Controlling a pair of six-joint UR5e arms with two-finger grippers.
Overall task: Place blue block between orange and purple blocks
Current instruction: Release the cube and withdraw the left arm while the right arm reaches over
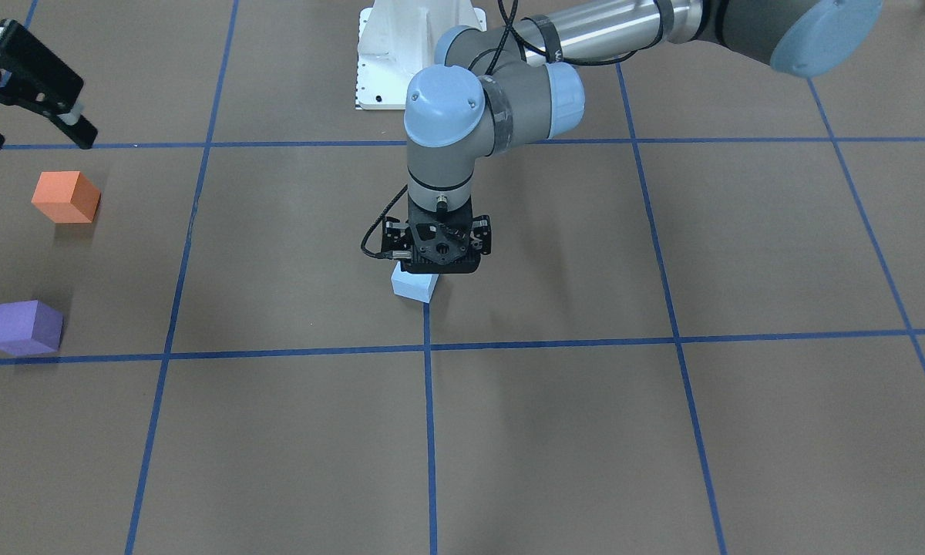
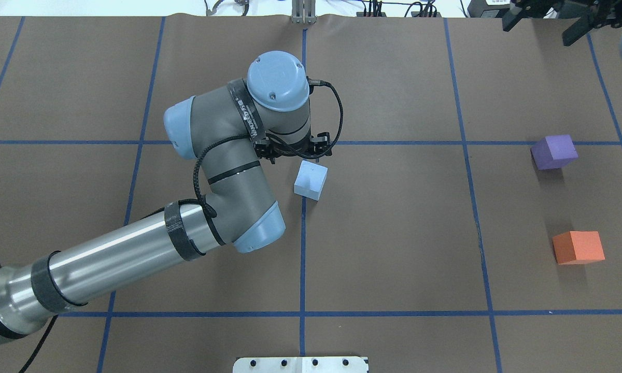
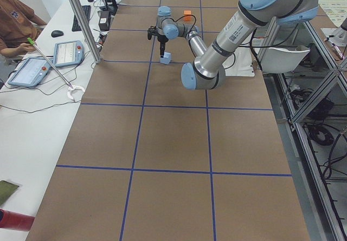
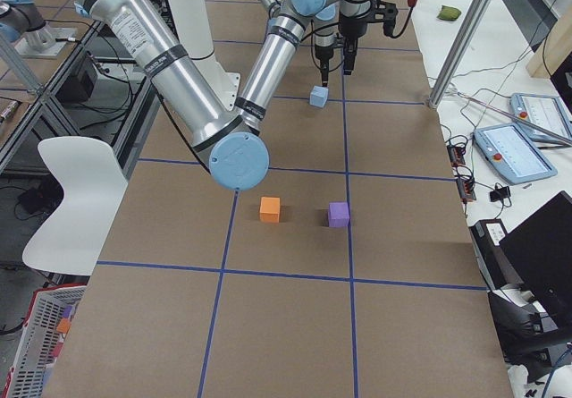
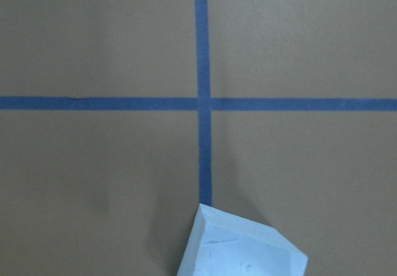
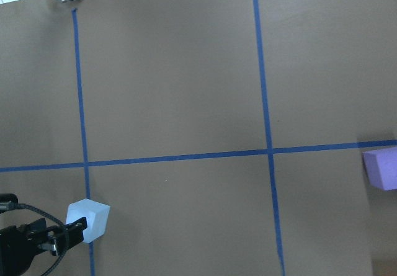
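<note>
— Blue block, location?
— On the bench, at a tape line, just below my left gripper. Fingers wide apart.
— Right gripper?
— Fingers wide apart, empty, high above the bench. Purple block near orange block; both well apart from blue.

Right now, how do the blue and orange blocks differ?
The blue block is pale blue; the orange block is orange. The blue block sits mid-table on a blue tape line, the orange block off the tape, toward the robot's right. The blue block is askew to that line; the orange block nearly parallel. Both are cubes.
</note>
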